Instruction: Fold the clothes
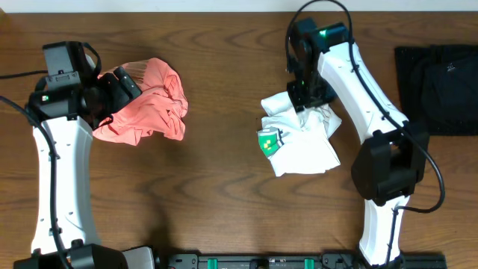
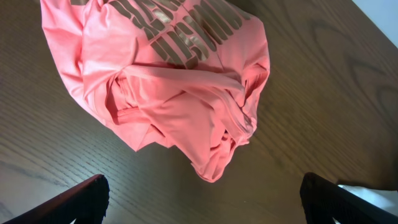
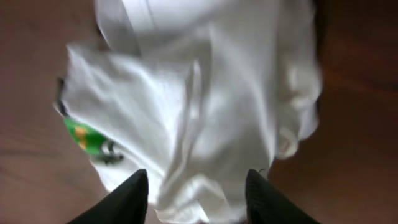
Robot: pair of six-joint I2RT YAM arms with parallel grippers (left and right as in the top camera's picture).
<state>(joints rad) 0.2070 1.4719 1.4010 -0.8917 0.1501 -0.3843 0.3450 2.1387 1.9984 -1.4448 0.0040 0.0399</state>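
Overhead: a crumpled coral-pink printed shirt (image 1: 146, 101) lies left on the wooden surface (image 1: 216, 187), a crumpled thin white T-shirt (image 1: 302, 146) right; flattening seems to be in hand.
Left wrist: the left hand (image 2: 205, 199) is spread above the pink shirt.
Right wrist: the right hand (image 3: 196, 199) hovers above white fabric, not gripping it; next, spread it flat.

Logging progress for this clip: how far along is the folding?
Done: nothing yet; both garments lie crumpled. In hand: the right gripper hovers above the white T-shirt, not gripping the fabric. The left gripper is open at the edge of the coral-pink shirt, holding nothing. Remaining: flattening and folding both.
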